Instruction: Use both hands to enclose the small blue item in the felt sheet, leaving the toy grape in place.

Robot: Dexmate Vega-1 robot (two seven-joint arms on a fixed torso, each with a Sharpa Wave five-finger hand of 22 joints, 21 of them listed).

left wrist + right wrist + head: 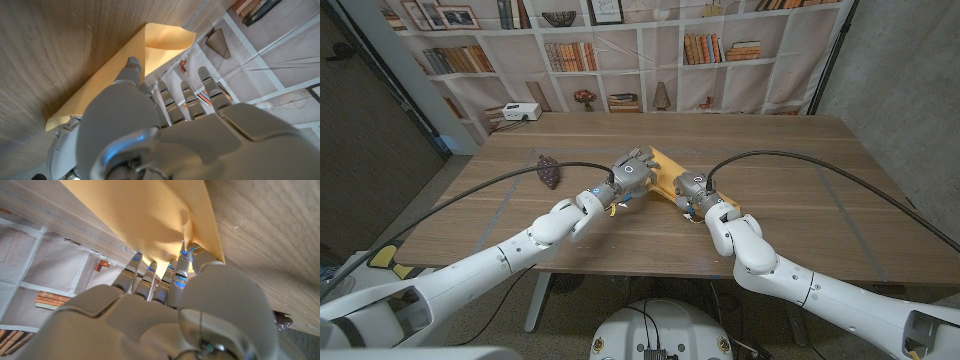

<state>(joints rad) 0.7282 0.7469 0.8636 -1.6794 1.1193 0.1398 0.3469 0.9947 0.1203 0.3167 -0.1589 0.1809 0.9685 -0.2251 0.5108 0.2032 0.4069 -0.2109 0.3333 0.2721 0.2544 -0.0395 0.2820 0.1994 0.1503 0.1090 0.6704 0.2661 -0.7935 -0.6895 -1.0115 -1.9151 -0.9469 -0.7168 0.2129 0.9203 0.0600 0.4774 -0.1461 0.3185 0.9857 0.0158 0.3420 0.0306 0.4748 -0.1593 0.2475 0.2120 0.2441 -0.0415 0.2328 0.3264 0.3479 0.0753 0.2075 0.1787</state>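
Table (790,190): wooden, both my arms reach in over the near edge and meet mid-table on the felt sheet (665,172).

Felt sheet: yellow, lying between my two hands. Far corner is curled up and over in the left wrist view, so it reads as a fold in progress, each hand working one side.

Left hand (632,176): on the sheet's left edge, thumb pressed onto the felt. Whether it actually pinches the felt, I can't tell.

Right hand (691,190): at the sheet's near right edge, fingers tucked under a raised flap, thumb on top. I judge that a grasp on the felt.

Toy grape (548,171): dark purple, well off to the left of my left hand, untouched, as required.

Small blue item: not visible, presumably under the felt or my hands.

Writing or labels: none readable.
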